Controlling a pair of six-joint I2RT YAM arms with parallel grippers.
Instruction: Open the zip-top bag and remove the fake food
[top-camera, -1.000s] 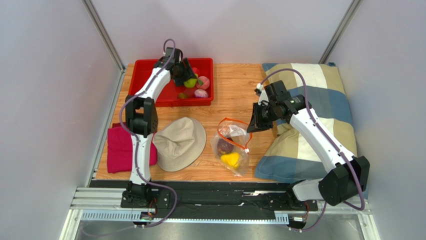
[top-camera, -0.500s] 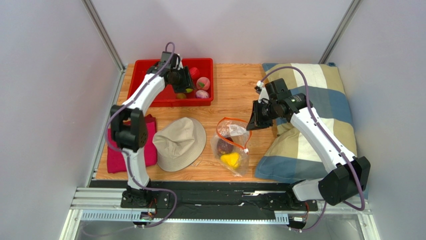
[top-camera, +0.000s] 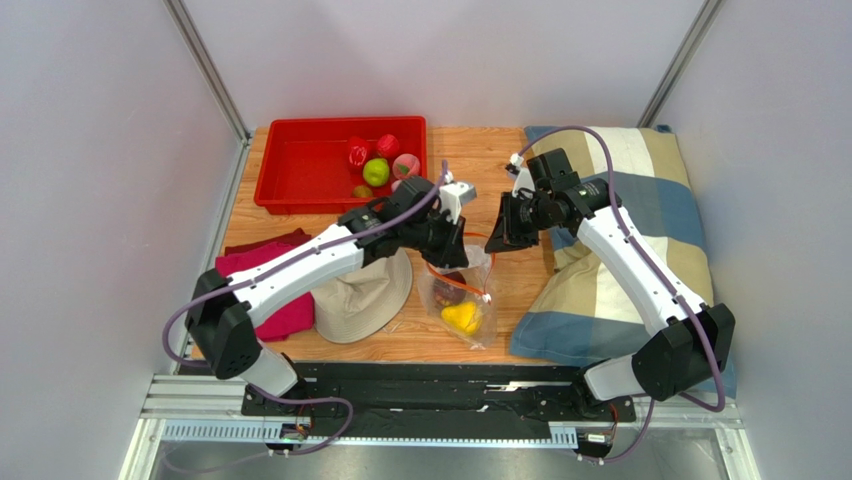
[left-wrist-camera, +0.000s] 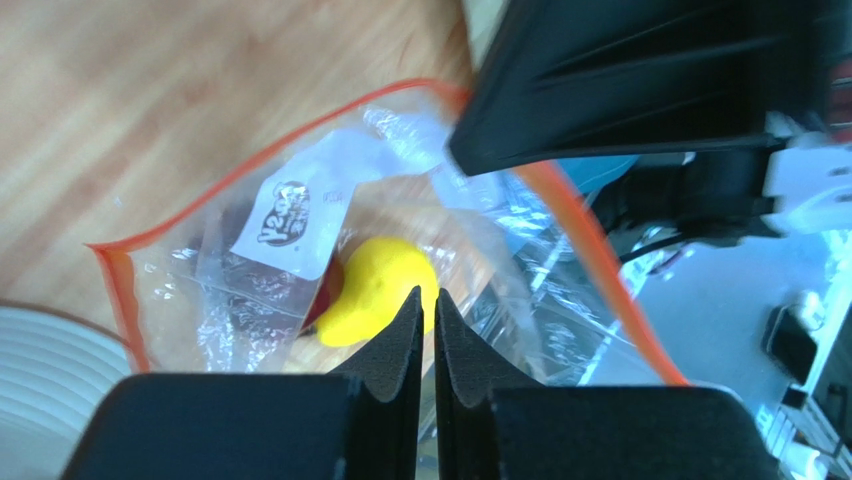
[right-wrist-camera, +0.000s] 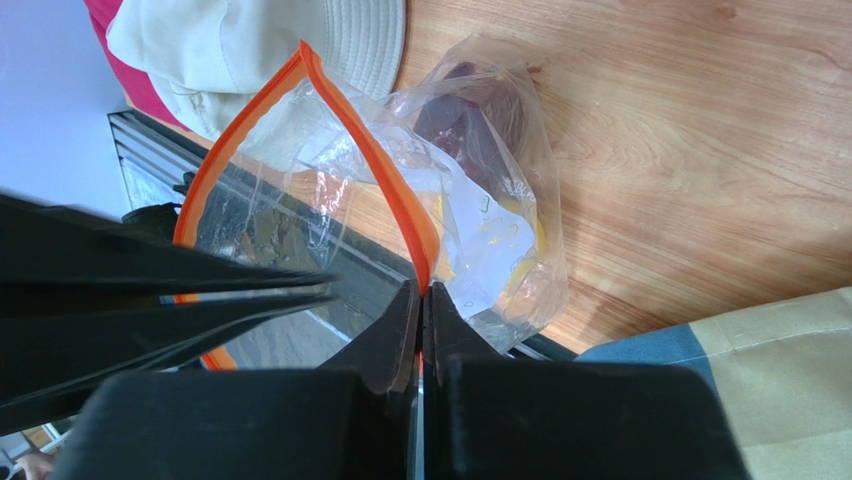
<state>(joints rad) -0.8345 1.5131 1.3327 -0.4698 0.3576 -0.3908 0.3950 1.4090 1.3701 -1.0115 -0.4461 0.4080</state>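
The zip-top bag (top-camera: 470, 300) lies on the wooden table with its orange-rimmed mouth held up and open. My right gripper (top-camera: 493, 240) is shut on the orange zipper strip (right-wrist-camera: 400, 215) at the mouth's right side. My left gripper (top-camera: 453, 262) hangs over the bag's mouth, jaws shut with nothing between them (left-wrist-camera: 427, 300). Inside the bag (left-wrist-camera: 290, 215) I see a yellow fake food (left-wrist-camera: 380, 290) and a dark maroon one (right-wrist-camera: 470, 130). More fake food, green (top-camera: 376, 172), red (top-camera: 358, 152) and pink (top-camera: 406, 166), lies in the red bin (top-camera: 300, 170).
A beige hat (top-camera: 360, 300) lies just left of the bag, partly under my left arm. A pink cloth (top-camera: 245, 265) is at the table's left edge. A checked pillow (top-camera: 660, 200) fills the right side, under my right arm.
My left arm swung from the red bin across to the bag's mouth and its gripper closed on the way. The green food stays in the bin. My right gripper lifted the strip slightly.
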